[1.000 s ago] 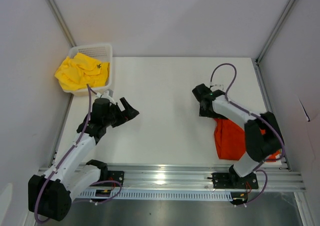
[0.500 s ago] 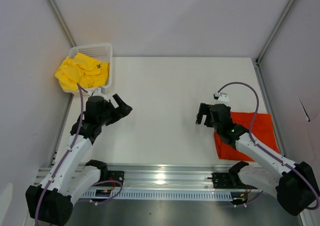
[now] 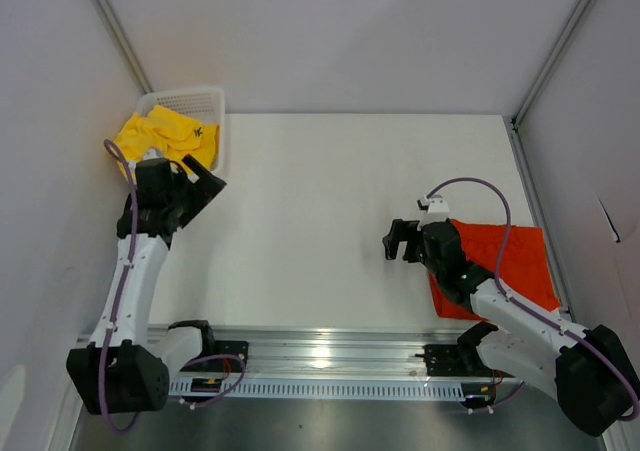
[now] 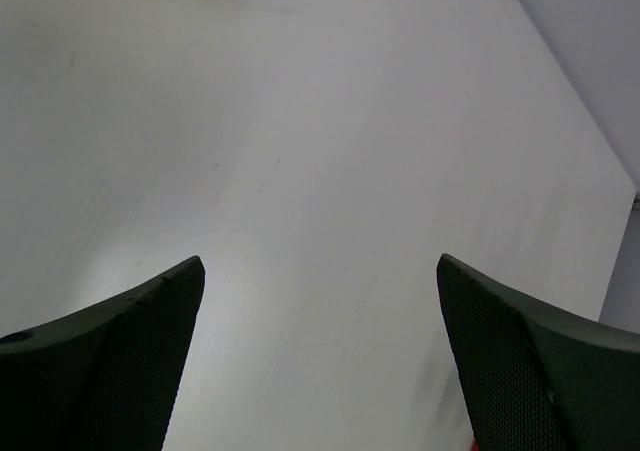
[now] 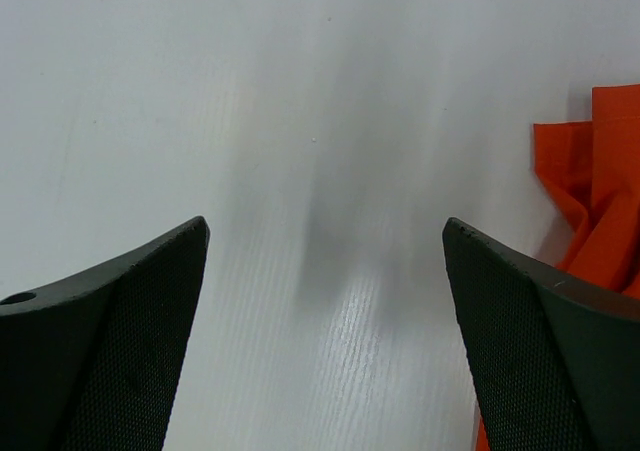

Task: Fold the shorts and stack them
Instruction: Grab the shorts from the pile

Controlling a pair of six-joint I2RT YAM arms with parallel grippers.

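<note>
While both my sets of jaws stand wide and empty, the yellow shorts (image 3: 168, 131) sit bunched in the basket (image 3: 187, 97) at the table's (image 3: 320, 181) far-left corner. They're just beside my left gripper (image 3: 203, 193), on its far-left side, so that arm is nearer. No long axis to read in that heap. The orange-red shorts (image 3: 510, 261) lie flat by the right edge, behind my right gripper (image 3: 397, 241), which faces the middle. Count: two shorts, one basket.
</note>
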